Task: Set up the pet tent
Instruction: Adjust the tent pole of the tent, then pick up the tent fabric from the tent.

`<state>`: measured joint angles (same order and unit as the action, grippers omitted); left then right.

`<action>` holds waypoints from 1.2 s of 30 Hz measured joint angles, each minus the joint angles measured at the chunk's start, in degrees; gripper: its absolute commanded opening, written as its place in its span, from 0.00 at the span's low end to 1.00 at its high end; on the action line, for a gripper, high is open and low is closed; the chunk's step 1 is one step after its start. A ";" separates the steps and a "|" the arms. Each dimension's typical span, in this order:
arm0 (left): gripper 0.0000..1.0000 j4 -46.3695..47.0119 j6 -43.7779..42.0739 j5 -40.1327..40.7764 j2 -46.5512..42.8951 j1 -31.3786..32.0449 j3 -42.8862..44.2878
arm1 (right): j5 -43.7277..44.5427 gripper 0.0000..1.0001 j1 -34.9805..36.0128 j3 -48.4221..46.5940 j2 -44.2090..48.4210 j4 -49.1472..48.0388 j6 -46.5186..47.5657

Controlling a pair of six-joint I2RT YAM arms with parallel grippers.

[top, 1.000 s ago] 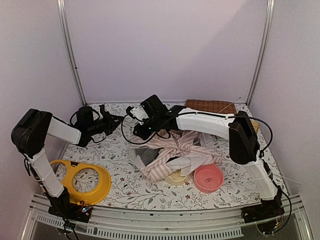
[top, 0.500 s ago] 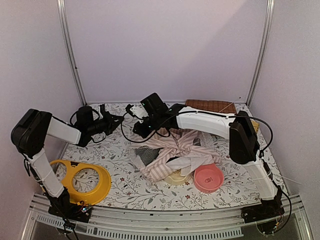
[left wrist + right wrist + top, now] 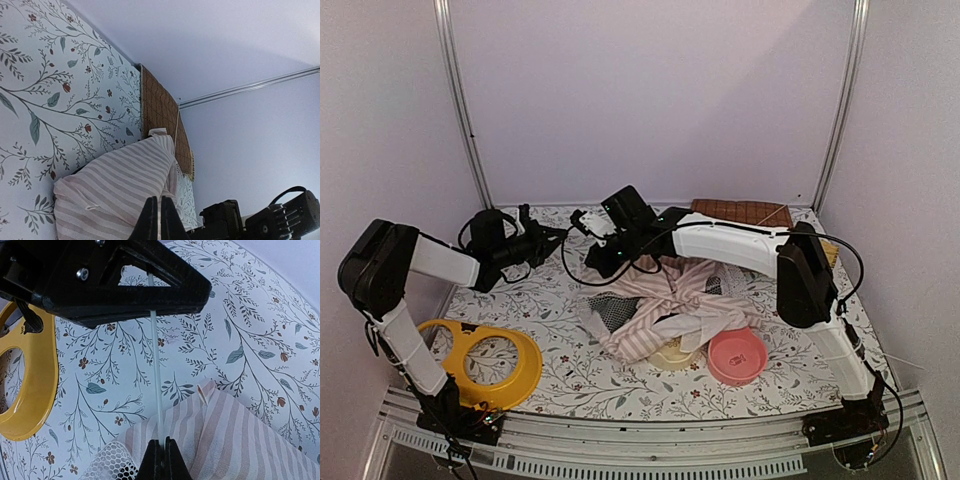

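The pet tent (image 3: 672, 303) lies crumpled in a pink-and-white striped heap with white mesh at mid-table. One of its thin clear poles (image 3: 156, 371) rises out of the fabric (image 3: 240, 435). My right gripper (image 3: 161, 442) is shut on that pole just above the cloth. The pole's upper stretch runs into the black fingers of my left gripper (image 3: 556, 237), which is shut on it a short way left of the right gripper (image 3: 578, 218). In the left wrist view the shut left gripper (image 3: 160, 201) hangs over striped fabric (image 3: 115, 185).
A brown quilted mat (image 3: 740, 212) lies at the back right with a thin stick on it. A pink bowl (image 3: 736, 356) and a cream bowl (image 3: 672, 356) sit in front of the tent, partly under it. A yellow two-hole ring (image 3: 480, 362) lies front left.
My right gripper's jaws have closed onto the clear pole. The left arm has drawn slightly to the left; the tent heap has barely shifted.
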<state>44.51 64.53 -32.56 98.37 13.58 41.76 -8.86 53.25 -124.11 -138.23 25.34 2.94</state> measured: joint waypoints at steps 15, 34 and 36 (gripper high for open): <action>0.44 -6.86 -6.43 -0.85 0.00 0.20 1.03 | 1.38 0.00 -0.35 -0.68 0.17 0.76 -4.63; 0.42 -9.35 -14.32 4.04 -6.88 -4.46 -3.10 | 1.70 0.00 -1.40 3.43 4.15 1.20 -9.60; 0.40 -11.15 -16.46 5.07 -6.67 -4.48 -2.54 | 1.68 0.00 -1.42 3.52 4.15 1.20 -9.84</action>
<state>33.36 48.07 -27.49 91.70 9.10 39.22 -7.18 51.83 -120.60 -134.08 26.55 -6.90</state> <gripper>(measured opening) 0.436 0.022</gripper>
